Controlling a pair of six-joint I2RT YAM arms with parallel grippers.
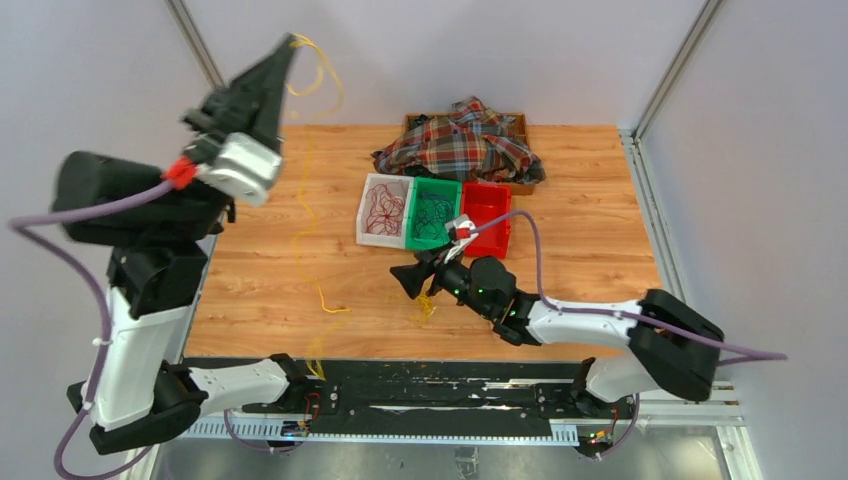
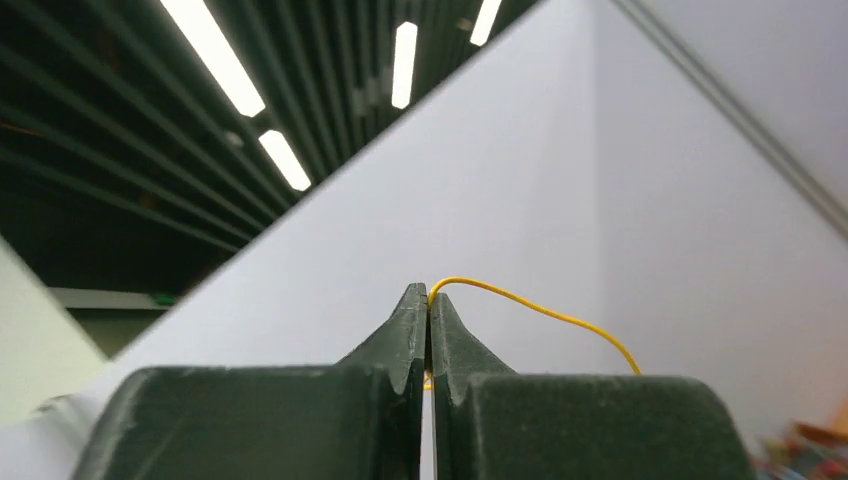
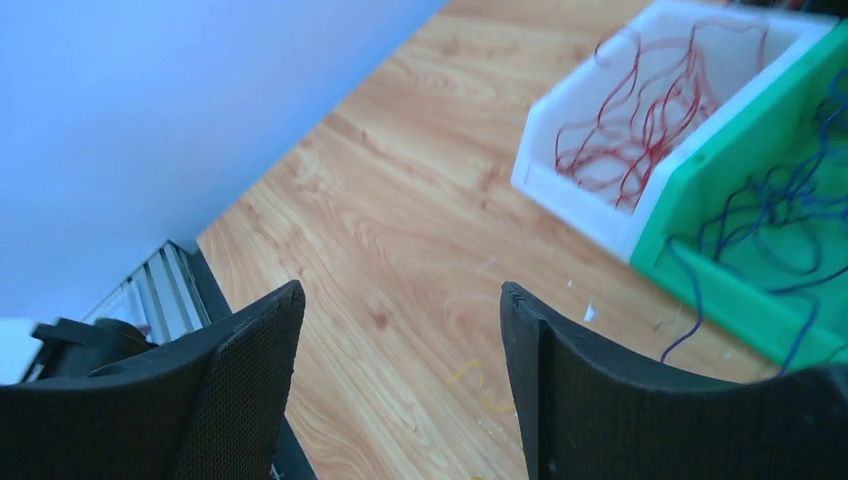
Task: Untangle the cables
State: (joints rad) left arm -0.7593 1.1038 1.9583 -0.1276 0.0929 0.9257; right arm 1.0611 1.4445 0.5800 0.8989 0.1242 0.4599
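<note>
My right fingers [image 1: 408, 279] are low over the table [image 1: 580, 250] near its middle, spread apart and gripping nothing. A small yellow cable tangle [image 1: 425, 308] lies just beside them. My left fingers [image 1: 289, 47] are raised high at 10 o'clock, pressed together, pinching a long yellow cable [image 1: 300, 210] that hangs down to the table. Toward 12 o'clock, side by side: white bin [image 3: 570, 200] with red cables [image 3: 650, 110], green bin [image 3: 720, 290] with dark cables [image 3: 780, 210], red bin [image 1: 487, 210]. Plaid shirt [image 1: 460, 145] lies behind them.
</note>
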